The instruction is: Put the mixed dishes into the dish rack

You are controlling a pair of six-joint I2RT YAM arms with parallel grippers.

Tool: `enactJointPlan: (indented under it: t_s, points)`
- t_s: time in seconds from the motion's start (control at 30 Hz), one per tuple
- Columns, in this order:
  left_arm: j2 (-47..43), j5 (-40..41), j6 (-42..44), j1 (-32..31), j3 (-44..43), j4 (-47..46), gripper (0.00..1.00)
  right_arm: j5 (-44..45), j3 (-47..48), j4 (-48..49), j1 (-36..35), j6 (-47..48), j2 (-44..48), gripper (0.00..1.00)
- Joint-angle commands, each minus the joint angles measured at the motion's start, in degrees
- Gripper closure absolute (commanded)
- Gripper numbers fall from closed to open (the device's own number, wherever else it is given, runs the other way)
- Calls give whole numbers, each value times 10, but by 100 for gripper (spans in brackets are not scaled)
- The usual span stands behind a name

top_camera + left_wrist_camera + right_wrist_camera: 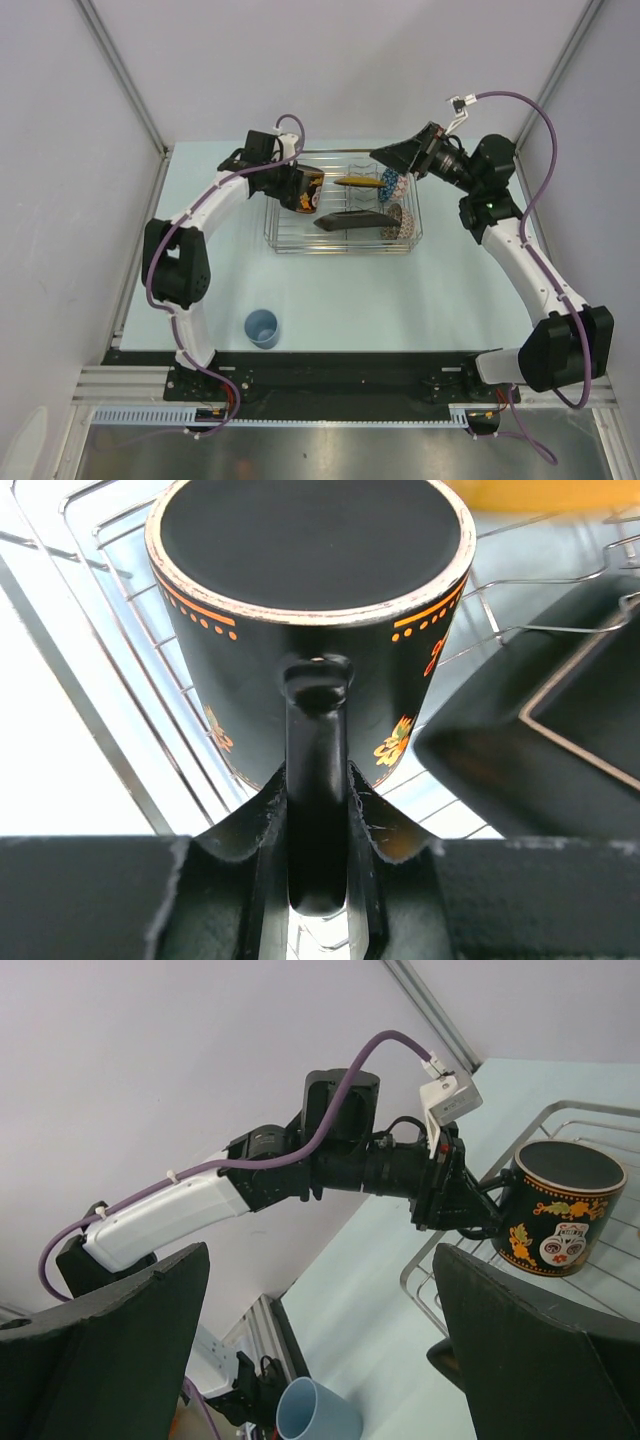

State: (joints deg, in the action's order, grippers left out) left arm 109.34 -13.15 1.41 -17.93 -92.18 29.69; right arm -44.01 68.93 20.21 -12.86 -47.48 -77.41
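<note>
The dark skull-print mug (304,189) stands base up at the left end of the silver wire dish rack (285,245). My left gripper (318,792) is shut on its handle (318,730). I cannot tell if the mug rests on the wires. In the rack stand the yellow plate (358,182), dark square plate (350,222), blue-patterned bowl (390,181) and pinkish-beige bowl (401,222). The light-blue cup (262,327) stands on the table near the front. My right gripper (395,155) is open and empty, raised over the rack's far right corner.
The right wrist view looks across at the left arm (200,1210), the mug (560,1210), the rack's rim (425,1270) and the cup (315,1415). White walls enclose the table on three sides. The dark plate (560,740) lies close beside the mug.
</note>
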Motion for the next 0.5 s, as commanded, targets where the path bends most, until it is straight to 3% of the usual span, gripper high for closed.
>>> enactJointPlan:
  t_s: [0.0, 0.3, 0.47]
  points:
    - [-8, 3, 11, 1, -28, -77, 100, 2, -8, 10, 6, 6, 32, 0]
    - [-11, 10, -6, 3, 15, -192, 100, 2, -33, -2, 7, 17, 36, 0]
    - [5, 8, -10, 3, -11, -222, 100, -4, -39, -1, 7, 15, 18, 0]
